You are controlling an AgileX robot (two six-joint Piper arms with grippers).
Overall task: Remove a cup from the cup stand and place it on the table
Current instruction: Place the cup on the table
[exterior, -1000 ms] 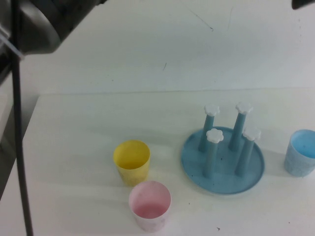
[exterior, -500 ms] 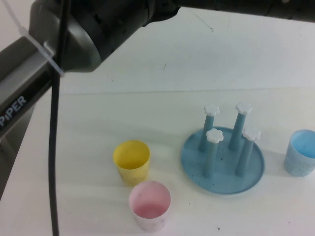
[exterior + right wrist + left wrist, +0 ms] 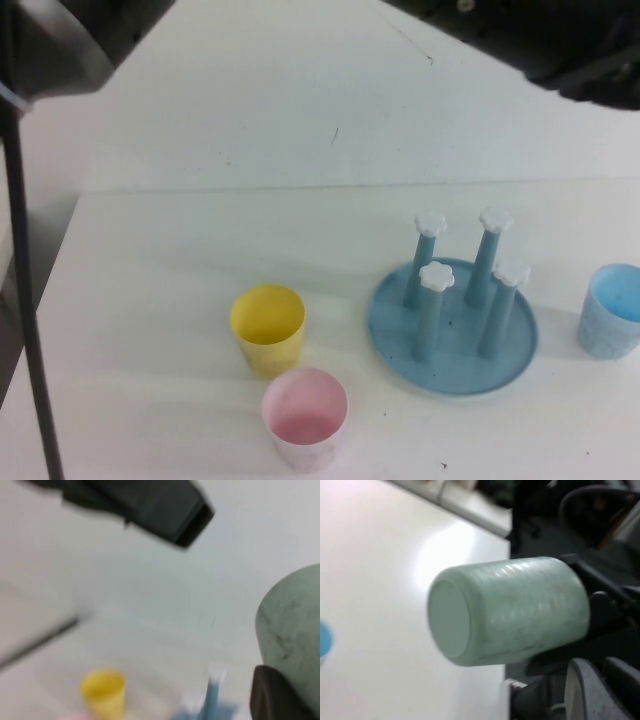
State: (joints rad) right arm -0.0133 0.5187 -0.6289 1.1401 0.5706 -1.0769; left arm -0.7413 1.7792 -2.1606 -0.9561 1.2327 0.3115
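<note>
The pale mint-green cup (image 3: 505, 612) is held sideways in the air, its base toward the left wrist camera, with black fingers (image 3: 602, 612) at its rim end. In the right wrist view the cup (image 3: 292, 615) fills the edge beside a dark finger (image 3: 280, 695), so my right gripper (image 3: 300, 680) is shut on it. My left gripper (image 3: 592, 690) shows only as blurred grey shapes near the cup. The blue cup stand (image 3: 452, 325) sits on the white table (image 3: 150, 270) with all four pegs bare. The cup and both grippers are out of the high view.
A yellow cup (image 3: 267, 328) and a pink cup (image 3: 304, 417) stand left of the stand, and a light blue cup (image 3: 610, 310) right of it. Blurred arm parts cross the top left (image 3: 60, 40) and top right (image 3: 530, 40) of the high view.
The arm close to the high camera has swung: it filled the upper left half a second ago and now shows only at the top corners. The cups and stand on the table have not moved.
</note>
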